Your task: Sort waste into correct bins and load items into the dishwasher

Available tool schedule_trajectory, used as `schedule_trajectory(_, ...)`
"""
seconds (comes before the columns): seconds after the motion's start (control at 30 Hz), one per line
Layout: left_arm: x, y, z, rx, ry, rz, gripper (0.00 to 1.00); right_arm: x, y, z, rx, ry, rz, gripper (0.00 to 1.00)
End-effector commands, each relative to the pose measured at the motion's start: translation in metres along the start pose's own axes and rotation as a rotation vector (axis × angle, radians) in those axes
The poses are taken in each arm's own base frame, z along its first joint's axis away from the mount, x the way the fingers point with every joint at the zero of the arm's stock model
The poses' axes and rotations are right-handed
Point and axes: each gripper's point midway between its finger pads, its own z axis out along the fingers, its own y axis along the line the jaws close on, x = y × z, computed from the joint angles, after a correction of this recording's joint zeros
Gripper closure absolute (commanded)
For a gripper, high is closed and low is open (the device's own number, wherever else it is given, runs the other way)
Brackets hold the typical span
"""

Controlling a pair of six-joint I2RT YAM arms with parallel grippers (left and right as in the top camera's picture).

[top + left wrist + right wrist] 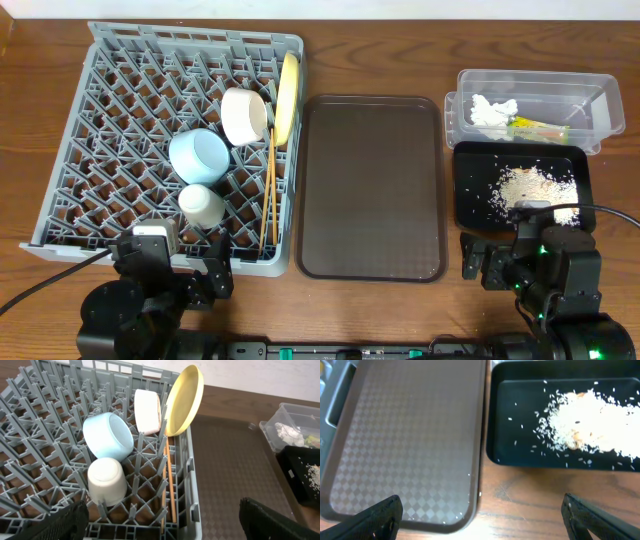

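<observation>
Overhead view of a wooden table (450,30) with the sorting apparently finished; the large grey dish rack (120,120) sits at the left and holds all the tableware. The yellow plate (288,95) stands on edge at the rack's right side; the cream-white bowl (243,115) lies on its side just beside it; the light-blue bowl (199,155) and the small cream cup (202,205) sit nearer the robot; the wooden chopsticks (268,190) lie lengthwise along the right-hand row of pegs.

The brown serving tray (372,190) lies in the middle with nothing on it. At the right, the clear tub (590,100) holds the white tissue (493,110) and the green-yellow wrapper (535,127); the black tray (470,190) in front of it holds the rice crumbs (535,188).

The left gripper (172,262) hangs at the rack's near edge, jaws spread wide and grasping nothing; the right gripper (522,258) hangs just short of the black tray, likewise spread and unloaded.

The step in hand looks like a last check and retreat. To do it well, both arms should pull straight back and up, clear of the rack's rim and the black tray's lip, so nothing is nudged; the plate leans on few pegs and could tip if the rack is bumped; a few stray grains lie near the tray's edge and could spill.
</observation>
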Motion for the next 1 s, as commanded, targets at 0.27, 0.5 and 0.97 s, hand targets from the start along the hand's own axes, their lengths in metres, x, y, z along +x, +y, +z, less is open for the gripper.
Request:
schedule_trajectory(0.27, 0.002, 0.003, 0.002, -0.013, 0.003, 0.011, 0.04, -0.031, -0.001, -0.018, 0.020, -0.284, -0.111, 0.01)
schedule_trajectory(0.5, 0.002, 0.003, 0.002, -0.013, 0.003, 0.011, 0.03, -0.056, 0.007, -0.017, -0.040, -0.651, -0.148, 0.01)
schedule_trajectory(0.97, 0.002, 0.003, 0.002, -0.013, 0.003, 0.011, 0.03, -0.063, -0.001, 0.008, -0.040, -0.950, -0.150, 0.01)
